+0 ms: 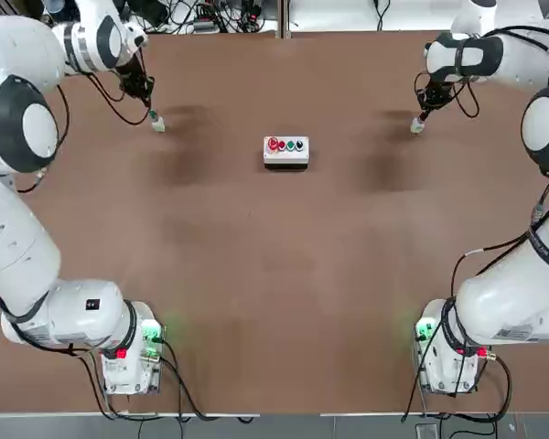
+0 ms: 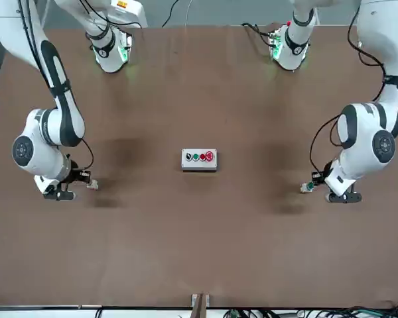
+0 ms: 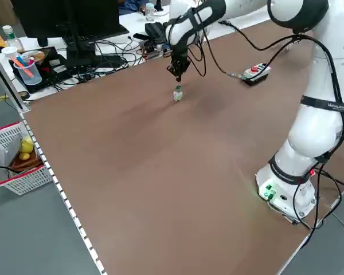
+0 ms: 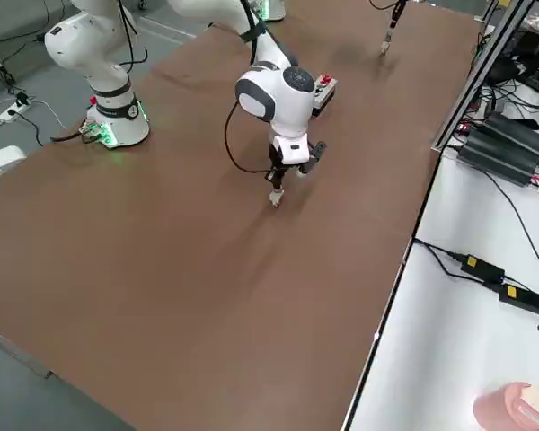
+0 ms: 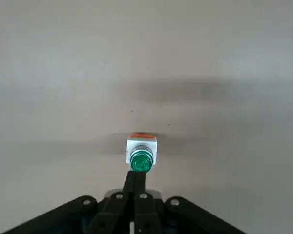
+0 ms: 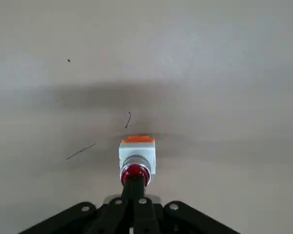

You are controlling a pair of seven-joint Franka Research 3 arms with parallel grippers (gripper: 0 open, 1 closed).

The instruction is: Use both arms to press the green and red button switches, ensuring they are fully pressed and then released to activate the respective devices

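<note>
The green button switch (image 1: 157,124) stands on the brown table at the far left, a small whitish base with a green cap (image 5: 141,162). My left gripper (image 1: 151,112) is shut, its tips (image 5: 135,179) right at the cap; in the left side view the tip (image 3: 178,77) hangs slightly above the switch (image 3: 178,94). The red button switch (image 1: 416,127) stands at the far right. My right gripper (image 1: 422,115) is shut, its closed tips (image 6: 133,185) resting on the red cap (image 6: 135,172). In the front view the red switch (image 2: 91,185) and the green switch (image 2: 308,187) show beside the wrists.
A white box with a row of coloured buttons (image 1: 285,151) sits mid-table between the two switches. The arms' bases (image 1: 128,352) (image 1: 450,352) stand at the near edge. Cables and monitors lie beyond the far edge, and a basket (image 3: 17,157) stands off the table's left.
</note>
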